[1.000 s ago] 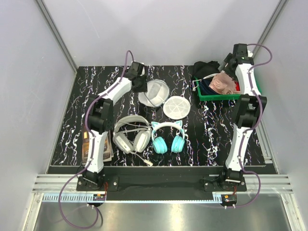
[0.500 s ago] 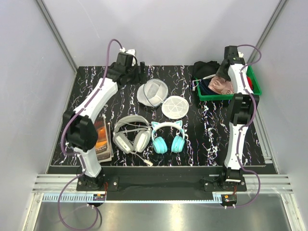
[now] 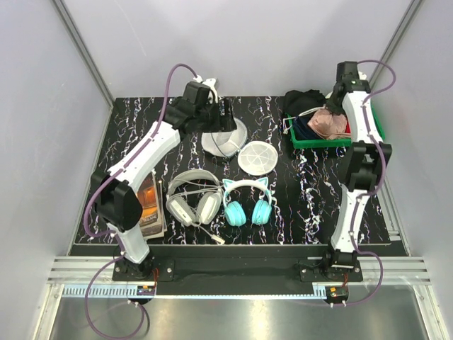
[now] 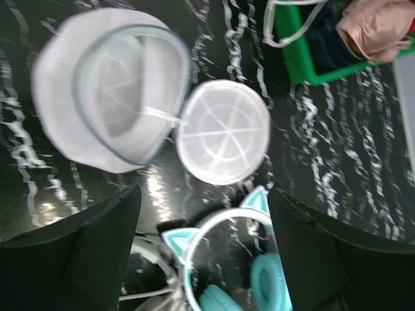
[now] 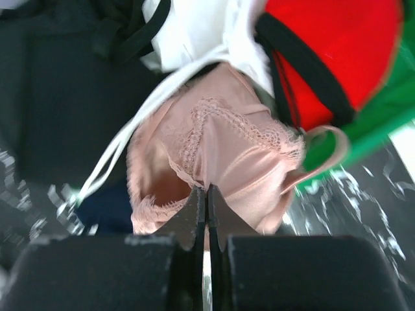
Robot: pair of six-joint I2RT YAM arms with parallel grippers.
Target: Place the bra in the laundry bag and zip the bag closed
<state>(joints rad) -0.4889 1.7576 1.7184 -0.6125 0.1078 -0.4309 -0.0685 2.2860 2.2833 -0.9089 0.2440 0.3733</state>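
Bright even overhead light, sharp top view, motion-blurred wrist views

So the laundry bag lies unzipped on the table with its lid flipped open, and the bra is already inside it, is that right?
Not quite: the bra is not inside. The right wrist view shows it in the green bin, at the tips of the right gripper. The laundry bag does lie unzipped on the table, lid flipped open.

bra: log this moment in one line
right tool: shut on bra in green bin | left tool: open, hovering by laundry bag | bag: unzipped, empty | bra: not yet bagged
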